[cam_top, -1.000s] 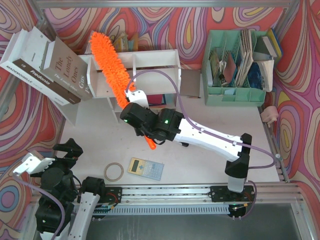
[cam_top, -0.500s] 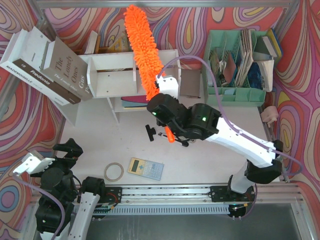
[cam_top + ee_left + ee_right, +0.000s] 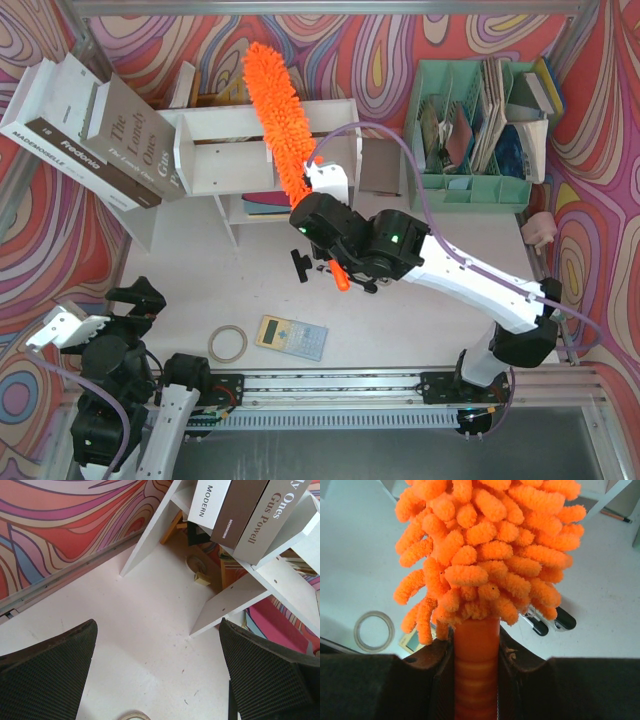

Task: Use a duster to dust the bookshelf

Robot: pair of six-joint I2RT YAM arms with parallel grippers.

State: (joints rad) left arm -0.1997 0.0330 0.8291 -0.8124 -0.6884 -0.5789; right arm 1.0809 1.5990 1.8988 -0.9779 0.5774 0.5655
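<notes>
- the duster [image 3: 272, 110] is up on the bookshelf [image 3: 225, 122]. its fluffy orange head lies across the top board around mid-width, tip poking past the back edge, handle slanting down toward the near side.
- a second ago the head was leaning over the shelf's left end. half a second ago it had swung right and reached further back, and now it's drifted a touch left and nearer again.
- that reads like back-and-forth wiping strokes, so i'd say the dusting is properly under way — the top board is getting covered, the lower compartments probably aren't done yet.
- right gripper [image 3: 476, 652] is pinched narrow on the orange handle just below the fluff, and the wrist view shows both fingers hugging it.
- left gripper [image 3: 160, 675] sits at the near left corner, jaws wide, holding nothing — it hasn't budged.
- further out: big books [image 3: 95, 125] at the shelf's left end, a stapler [image 3: 547, 622] on the table under the right arm, a tape roll [image 3: 227, 343] and calculator [image 3: 291, 337] near the front edge.
</notes>
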